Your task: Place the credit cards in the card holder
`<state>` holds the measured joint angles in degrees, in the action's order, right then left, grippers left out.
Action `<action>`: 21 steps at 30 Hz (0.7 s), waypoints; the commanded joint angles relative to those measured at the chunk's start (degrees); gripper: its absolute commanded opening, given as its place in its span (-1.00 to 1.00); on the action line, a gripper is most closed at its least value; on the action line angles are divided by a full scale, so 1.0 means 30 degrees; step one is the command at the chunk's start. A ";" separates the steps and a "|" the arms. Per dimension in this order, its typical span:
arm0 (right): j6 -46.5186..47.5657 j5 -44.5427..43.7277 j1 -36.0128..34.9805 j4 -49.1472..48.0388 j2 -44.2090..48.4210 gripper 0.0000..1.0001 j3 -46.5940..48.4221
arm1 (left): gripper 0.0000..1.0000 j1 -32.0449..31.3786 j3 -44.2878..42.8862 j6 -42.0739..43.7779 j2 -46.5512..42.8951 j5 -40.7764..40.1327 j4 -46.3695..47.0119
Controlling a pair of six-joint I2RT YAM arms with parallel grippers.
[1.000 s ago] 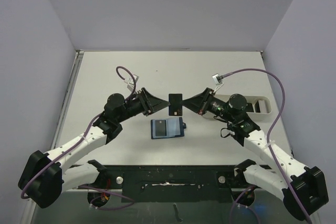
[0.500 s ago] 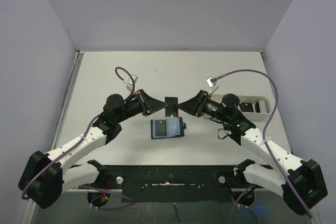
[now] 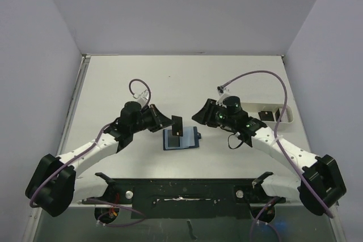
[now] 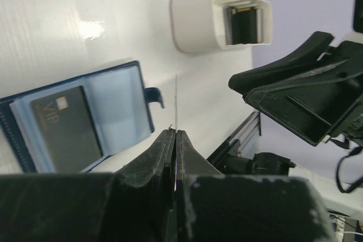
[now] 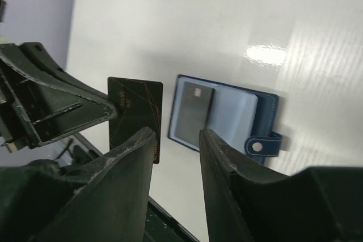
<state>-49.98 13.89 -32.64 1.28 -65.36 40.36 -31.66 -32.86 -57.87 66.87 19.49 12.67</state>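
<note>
White table (image 3: 238, 77); left gripper (image 4: 173, 139) low, tight on upright card (image 5: 136, 109)

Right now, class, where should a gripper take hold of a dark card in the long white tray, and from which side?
Probably its upper edge, pinched across the thin faces from above: the dark flat card seems to lean inside the long white oblong tray, whose walls close off its sides.

That thin black gold-lined card (image 5: 135, 109): lower corner's behind a finger (image 5: 127, 162) of the right gripper (image 5: 177, 133); left wrist gets it edge-on only. Open navy blue wallet (image 4: 116, 111) runs off frame there, and the white oblong tray (image 4: 195, 18) hides most of its dark cards (image 4: 244, 25).
</note>
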 commanded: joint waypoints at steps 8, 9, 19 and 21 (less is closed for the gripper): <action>0.2910 -0.4435 -0.2403 0.3262 -0.4856 -0.36 0.2840 | -1.00 0.0255 -0.0186 0.1580 0.2809 0.0102 -0.0283; 0.3005 -0.4477 -0.2506 0.3265 -0.5222 -0.36 0.2884 | -1.00 0.0257 -0.0154 0.1595 0.3006 0.0167 -0.0145; 0.3576 -0.4791 -0.2901 0.3275 -0.7482 -0.45 0.2622 | -1.00 0.0278 -0.0054 0.1603 0.5185 0.0500 0.0688; 0.3563 -0.4999 -0.2957 0.3251 -0.7685 -0.48 0.2430 | -1.00 0.0281 -0.0060 0.1642 0.5567 0.0551 0.0941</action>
<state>-40.62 1.61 -40.82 11.68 -88.01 46.70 -31.27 -32.75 -53.87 82.06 19.99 10.59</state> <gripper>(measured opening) 0.271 0.006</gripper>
